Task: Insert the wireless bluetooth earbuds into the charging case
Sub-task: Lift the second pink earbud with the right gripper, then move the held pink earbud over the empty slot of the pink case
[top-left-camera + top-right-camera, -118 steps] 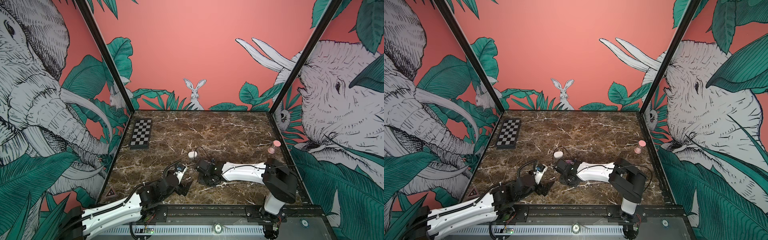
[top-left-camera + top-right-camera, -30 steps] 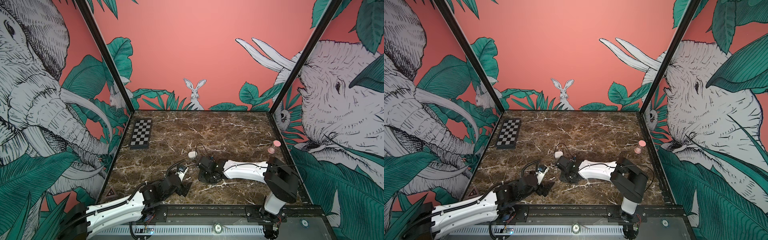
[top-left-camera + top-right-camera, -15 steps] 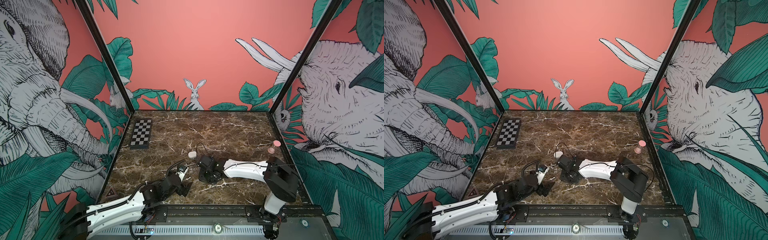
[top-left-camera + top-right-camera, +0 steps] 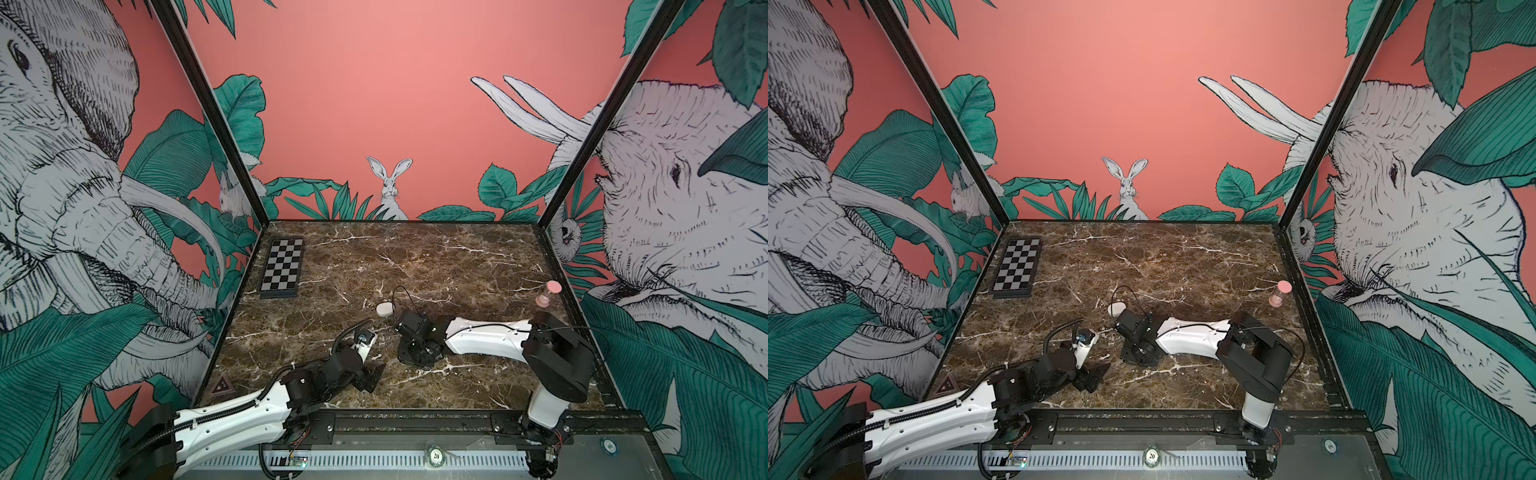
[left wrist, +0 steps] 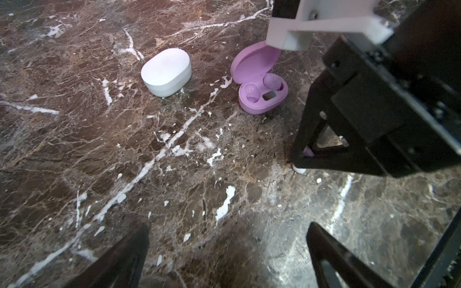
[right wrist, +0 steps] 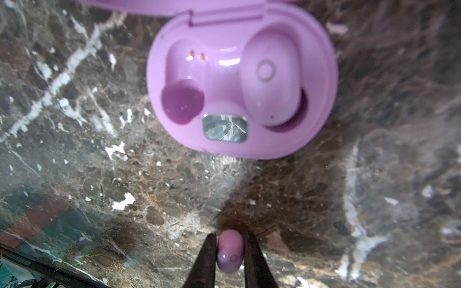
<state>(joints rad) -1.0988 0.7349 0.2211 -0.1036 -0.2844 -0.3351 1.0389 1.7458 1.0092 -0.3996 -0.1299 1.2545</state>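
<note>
Fingers of the right end effector [image 6: 229,237] pinch a lilac earbud [image 6: 230,251] from both sides, low over the marble bench [image 6: 124,174] and near the open lilac charging case [image 6: 224,149]. Inside that case a second lilac earbud [image 6: 270,82] sits in one socket, while the other socket [image 6: 184,82] shows its bare contacts. A closed white charging case [image 5: 166,72] stands beside the lilac one, not touching it. The held earbud [image 5: 299,170] peeps out under the right end effector's finger. The left end effector [image 5: 227,232] hangs spread wide, gripping nothing.
</note>
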